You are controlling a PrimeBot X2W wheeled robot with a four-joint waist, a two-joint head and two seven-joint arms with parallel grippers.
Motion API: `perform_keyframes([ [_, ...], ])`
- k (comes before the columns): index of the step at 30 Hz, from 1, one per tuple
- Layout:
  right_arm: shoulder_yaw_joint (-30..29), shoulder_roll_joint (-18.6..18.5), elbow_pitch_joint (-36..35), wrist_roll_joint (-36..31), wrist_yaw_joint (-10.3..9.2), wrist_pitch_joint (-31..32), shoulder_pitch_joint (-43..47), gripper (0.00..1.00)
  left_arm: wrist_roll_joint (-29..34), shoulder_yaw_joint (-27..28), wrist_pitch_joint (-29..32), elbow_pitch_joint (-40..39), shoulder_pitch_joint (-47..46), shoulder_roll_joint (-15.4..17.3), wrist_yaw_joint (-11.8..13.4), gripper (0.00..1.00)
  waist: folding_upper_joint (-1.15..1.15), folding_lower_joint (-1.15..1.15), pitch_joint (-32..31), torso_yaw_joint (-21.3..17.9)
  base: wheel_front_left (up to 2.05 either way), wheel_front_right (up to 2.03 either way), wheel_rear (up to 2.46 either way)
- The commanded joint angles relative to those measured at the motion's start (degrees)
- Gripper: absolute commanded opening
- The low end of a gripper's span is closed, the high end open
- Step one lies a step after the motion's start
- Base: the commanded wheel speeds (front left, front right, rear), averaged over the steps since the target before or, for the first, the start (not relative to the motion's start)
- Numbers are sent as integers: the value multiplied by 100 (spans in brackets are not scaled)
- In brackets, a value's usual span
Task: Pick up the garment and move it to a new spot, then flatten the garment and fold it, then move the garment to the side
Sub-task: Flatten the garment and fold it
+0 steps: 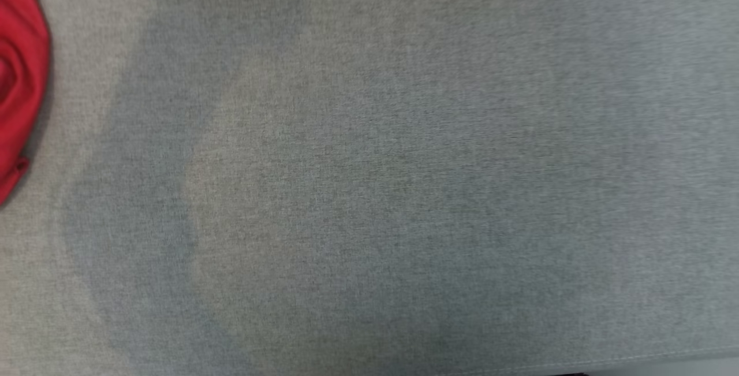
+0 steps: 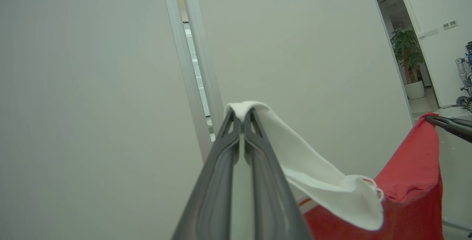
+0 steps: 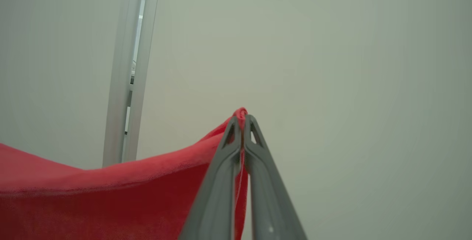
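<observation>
Cloth in grey weave covers the counter across the head view, with a stitched seam running along its edge at 5 o'clock. Part of a separate red garment lies bunched on it at 9 o'clock, cut off by the frame edge, a small red tab poking out at its lower end.

From the left wrist view, the left pincer rises from 6 o'clock to the centre, its two dark fingers pressed together and clamping a white fold of the garment at their tips. That white fabric drapes away toward 4 o'clock, where it meets the red cloth hanging at 4 to 5 o'clock. At 3 o'clock the right pincer reaches in from the frame edge, nipping the top corner of the red cloth. Behind stands a pale wall with a light door frame at 11 o'clock; a potted plant stands at 2 o'clock.

From the right wrist view, the right pincer's fingers are closed tight on a red edge of the garment, a bit of cloth peeking above the tips. The red fabric sags from there toward 8 o'clock, off the counter, against the pale wall.
</observation>
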Motion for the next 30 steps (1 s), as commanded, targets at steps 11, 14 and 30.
perform_keyframes([
  [11,53,-336,-240,829,-10,-104,1876,0,-929,468,-46,-1934,3232,328,9,0,0,-1,338,403,0,0,0],
  [14,-82,-410,-562,1157,-10,-103,2606,0,-1178,558,-46,-2470,4223,480,9,0,0,-1,29,407,0,0,0],
  [30,-1221,-402,-2547,2313,-13,838,7137,0,-2094,535,-47,-3976,8755,1245,337,0,0,-1,-1367,209,0,0,0],
])
